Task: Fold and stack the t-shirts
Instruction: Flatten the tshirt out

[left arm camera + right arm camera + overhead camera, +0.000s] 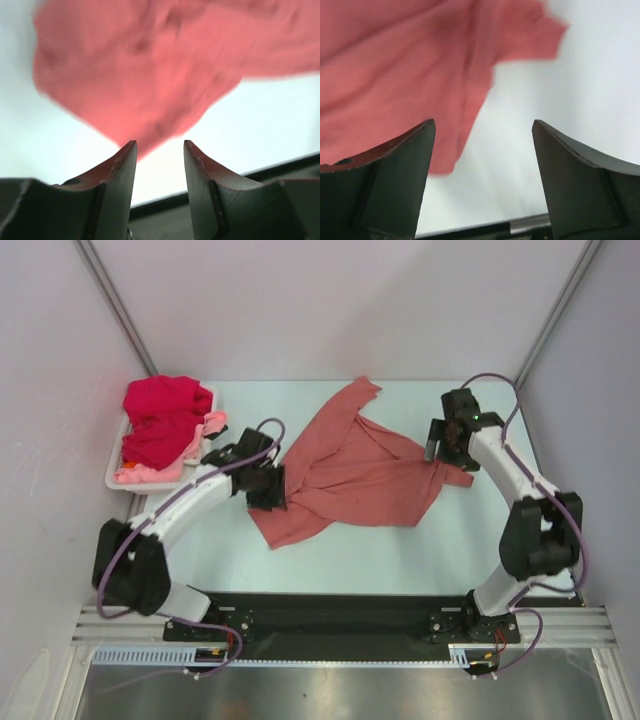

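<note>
Progress: 0 of 3 t-shirts look folded, and no stack is visible anywhere.
Shirt in work: the dusty salmon-red cloth t-shirt lies mid-table, rumpled and skewed, with 1 corner running toward the far edge and creases across the body.
Waiting shirts: the bright crimson cloth t-shirt is heaped in the white plastic basket at far left. The light pink cloth t-shirt is under it and pokes out at the near and right sides.
Left gripper: jaws moderately apart with nothing between them. It sits low at the salmon shirt's left edge, and its wrist view shows a lobe of cloth just beyond the tips.
Right gripper: jaws wide and empty. It is at the shirt's right edge, where the hem runs by the inner finger and bare table shows under the gap.
Left to do (judgement): flatten and square this shirt, fold it, then fetch, fold and stack the other 2. That is nearly the whole job.
Edges: the pale blue-white tabletop has a bare strip between the shirt and the black base rail.
Open room: there is free surface at near right and far right. The left side is tighter, with the basket close to the left arm.
Risk (judgement): the right-hand wall is near the right arm's elbow, so wide outward sweeps there look cramped.
</note>
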`<state>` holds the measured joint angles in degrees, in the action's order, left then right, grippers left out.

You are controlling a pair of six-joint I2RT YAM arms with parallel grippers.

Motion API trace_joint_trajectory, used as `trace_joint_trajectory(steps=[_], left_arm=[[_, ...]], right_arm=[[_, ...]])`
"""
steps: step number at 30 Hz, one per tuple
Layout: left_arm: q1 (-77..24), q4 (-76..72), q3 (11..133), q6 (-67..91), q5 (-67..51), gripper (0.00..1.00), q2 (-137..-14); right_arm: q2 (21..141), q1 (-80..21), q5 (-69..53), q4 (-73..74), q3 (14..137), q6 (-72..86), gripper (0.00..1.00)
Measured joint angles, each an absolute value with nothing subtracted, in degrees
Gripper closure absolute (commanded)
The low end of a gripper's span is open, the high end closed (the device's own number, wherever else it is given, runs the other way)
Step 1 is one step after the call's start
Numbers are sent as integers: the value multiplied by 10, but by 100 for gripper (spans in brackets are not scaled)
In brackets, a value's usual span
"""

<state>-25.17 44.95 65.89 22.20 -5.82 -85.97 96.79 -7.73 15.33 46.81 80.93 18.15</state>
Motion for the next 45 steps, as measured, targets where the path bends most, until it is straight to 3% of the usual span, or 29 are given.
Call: trace_joint_trajectory(steps=[3,6,7,9,14,24,28,32,33,34,42,44,45], left_arm=[[-239,442,568,252,-81,53,-780],[-211,435,509,285,-102,56,-735],[-202,430,493,297,-108,58,-726],[-189,420,462,318,-118,65,-712],[-170,397,405,360,-148,70,-714],[-155,312,385,378,-178,62,-797],[-155,279,377,385,-195,65,-811],[-155,268,372,393,-218,82,-816],[-154,269,372,394,-224,96,-815],[-154,269,372,399,-228,100,-813],[-154,304,376,429,-236,99,-698],[-153,315,386,436,-222,74,-668],[-152,316,394,436,-219,71,-668]], right_arm=[[883,-123,103,461,743,180,30],[804,-124,33,438,653,190,51],[785,-106,11,432,623,196,62],[765,-57,-37,419,572,209,66],[766,26,-119,394,493,238,66],[772,29,-201,355,481,250,64],[785,29,-211,351,481,250,64],[792,29,-217,349,482,250,64],[792,29,-218,349,482,250,64],[792,29,-219,349,482,250,64],[793,27,-224,348,484,250,64],[793,24,-224,348,484,250,63],[793,23,-225,348,484,250,63]])
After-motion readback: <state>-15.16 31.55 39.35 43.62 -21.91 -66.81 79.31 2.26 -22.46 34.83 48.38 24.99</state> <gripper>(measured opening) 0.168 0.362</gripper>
